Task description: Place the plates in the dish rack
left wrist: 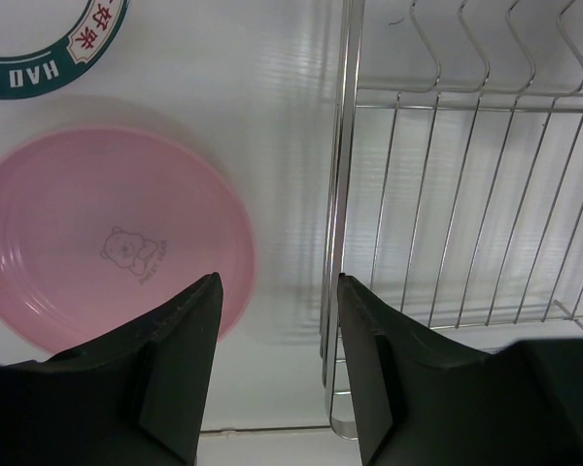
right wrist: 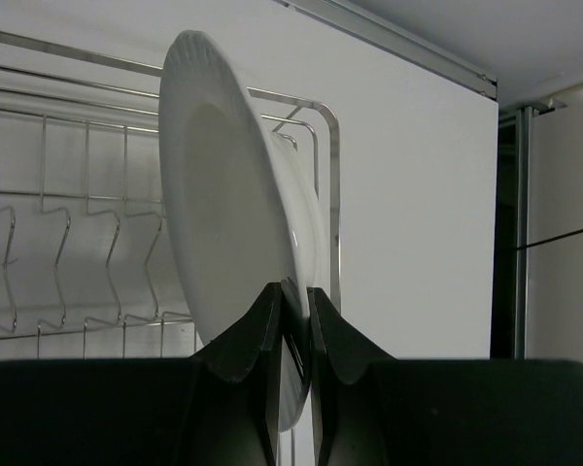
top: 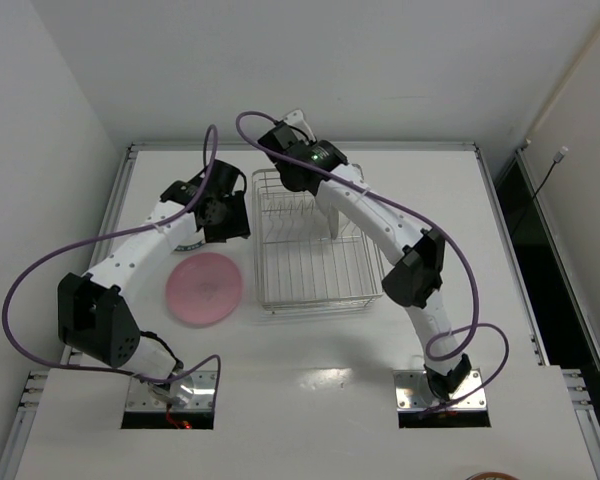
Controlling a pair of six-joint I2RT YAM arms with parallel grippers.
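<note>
My right gripper (right wrist: 293, 291) is shut on the upper rim of a white plate (right wrist: 223, 184), which it holds upright on edge over the silver wire dish rack (right wrist: 78, 209), near the rack's right end wall. From above, that plate (top: 334, 226) shows as a thin sliver inside the dish rack (top: 265, 250). A pink plate (top: 205, 288) lies flat on the table left of the rack. My left gripper (left wrist: 280, 291) hangs open and empty above the strip of table between the pink plate (left wrist: 107, 238) and the rack's wire edge (left wrist: 340, 194). A plate with a green lettered rim (left wrist: 58, 49) lies beyond the pink one.
The rack's upright tines (left wrist: 486, 49) run along its far side. The left arm (top: 130, 255) arches over the table's left part and the right arm (top: 410, 270) crosses the rack's right corner. Walls close off the table at the back and left.
</note>
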